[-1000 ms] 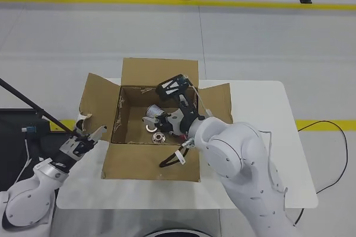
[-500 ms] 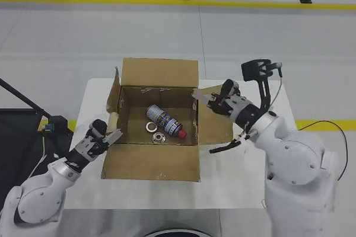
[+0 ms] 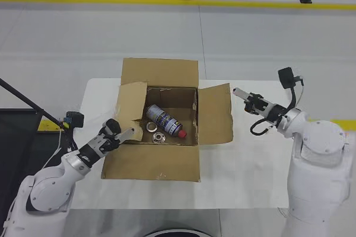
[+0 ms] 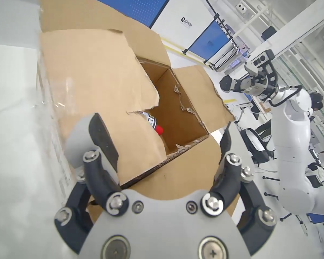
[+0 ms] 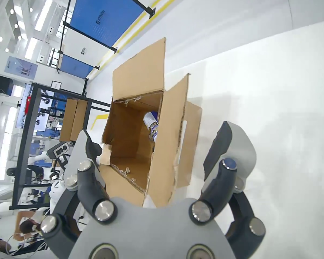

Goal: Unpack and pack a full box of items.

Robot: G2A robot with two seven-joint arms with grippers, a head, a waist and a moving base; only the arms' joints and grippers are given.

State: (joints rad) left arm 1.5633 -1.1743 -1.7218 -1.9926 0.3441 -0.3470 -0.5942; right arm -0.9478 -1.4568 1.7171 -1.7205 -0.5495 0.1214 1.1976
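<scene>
While the left flap (image 3: 132, 106) stands half raised and leans over the opening, the left gripper (image 4: 163, 128) sits at its outer face, fingers spread wide and holding nothing. A push from there would likely fold the flap down over the contents, or slide the light box (image 3: 151, 161) toward the right edge of the tabletop (image 3: 255, 172). The flap's torn edge could also rip more.

The box sits left of centre on the tabletop, close to the far edge. The right gripper (image 5: 155, 133) hangs over the far right part, close to the outer edge of the right flap (image 3: 215, 114), fingers likewise apart and empty.

The spray can (image 3: 165, 121) lies on its side on the box floor and may roll when grasped.

Counted: one box with four flaps, one spray can, and two small round pieces beside it, a pale ring (image 3: 150, 125) and a metal ring (image 3: 158, 138).
</scene>
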